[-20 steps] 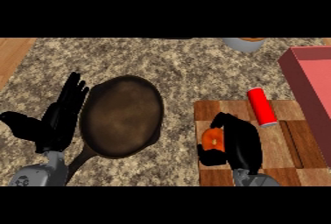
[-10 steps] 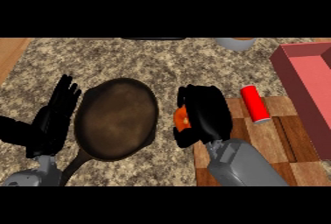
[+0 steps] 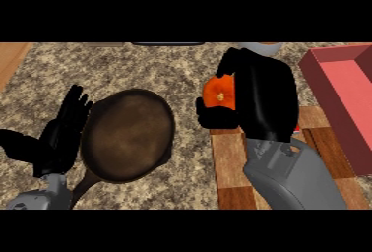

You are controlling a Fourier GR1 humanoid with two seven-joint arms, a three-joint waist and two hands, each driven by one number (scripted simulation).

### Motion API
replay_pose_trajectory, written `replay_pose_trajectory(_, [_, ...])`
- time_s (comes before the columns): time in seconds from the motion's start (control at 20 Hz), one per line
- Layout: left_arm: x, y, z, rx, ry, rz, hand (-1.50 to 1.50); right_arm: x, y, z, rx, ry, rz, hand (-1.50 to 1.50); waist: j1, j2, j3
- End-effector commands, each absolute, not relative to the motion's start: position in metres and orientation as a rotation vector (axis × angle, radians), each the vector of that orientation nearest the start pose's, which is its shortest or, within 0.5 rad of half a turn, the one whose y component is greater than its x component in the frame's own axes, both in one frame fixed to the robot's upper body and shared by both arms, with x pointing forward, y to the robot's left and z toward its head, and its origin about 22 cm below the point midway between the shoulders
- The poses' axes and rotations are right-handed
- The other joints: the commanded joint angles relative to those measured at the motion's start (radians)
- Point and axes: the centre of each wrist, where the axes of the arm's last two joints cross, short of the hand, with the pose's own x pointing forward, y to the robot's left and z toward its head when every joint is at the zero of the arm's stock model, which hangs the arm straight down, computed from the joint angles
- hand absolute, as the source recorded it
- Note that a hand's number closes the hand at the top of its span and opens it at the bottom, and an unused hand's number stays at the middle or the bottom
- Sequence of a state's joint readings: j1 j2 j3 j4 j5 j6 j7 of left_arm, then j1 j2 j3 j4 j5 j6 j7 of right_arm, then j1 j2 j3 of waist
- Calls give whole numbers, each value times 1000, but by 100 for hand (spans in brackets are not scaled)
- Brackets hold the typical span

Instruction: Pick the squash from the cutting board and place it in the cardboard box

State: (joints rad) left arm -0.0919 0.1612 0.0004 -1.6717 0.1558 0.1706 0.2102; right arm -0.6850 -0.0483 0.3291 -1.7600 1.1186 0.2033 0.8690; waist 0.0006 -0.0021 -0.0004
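Orange squash [image 3: 220, 94] clamped in right hand [image 3: 265, 93], fingers and thumb curled round it.
Held over the speckled counter [image 3: 145, 64] just past the far edge of the wooden cutting board [image 3: 231, 152], between the dark pan [image 3: 131, 134] and the red-walled cardboard box [image 3: 347, 98], not inside the box. Left hand [image 3: 62, 135] open, fingers straight, resting beside the pan's left rim.

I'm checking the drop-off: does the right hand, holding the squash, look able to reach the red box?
Probably yes. The right hand is curled round the squash, and the open-topped box lies just to its right with nothing visible between.
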Motion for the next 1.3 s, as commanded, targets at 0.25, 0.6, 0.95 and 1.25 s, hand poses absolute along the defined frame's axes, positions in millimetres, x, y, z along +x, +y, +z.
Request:
replay_pose_trajectory(0.25, [266,256,60,63,-1551,105,0,302,-165,255,-1253,-1467,458,150,-3,1,0])
replay_pose_trajectory(0.6, [262,271,60,76,-1544,90,0,328,-222,238,-1314,-1375,430,150,4,3,0])
replay_pose_trajectory(0.95, [268,251,65,64,-1562,116,0,369,-297,242,-1473,-1272,426,150,12,6,1])
replay_pose_trajectory(1.25, [261,253,57,47,-1552,92,0,380,-343,183,-1510,-1178,526,150,12,6,1])
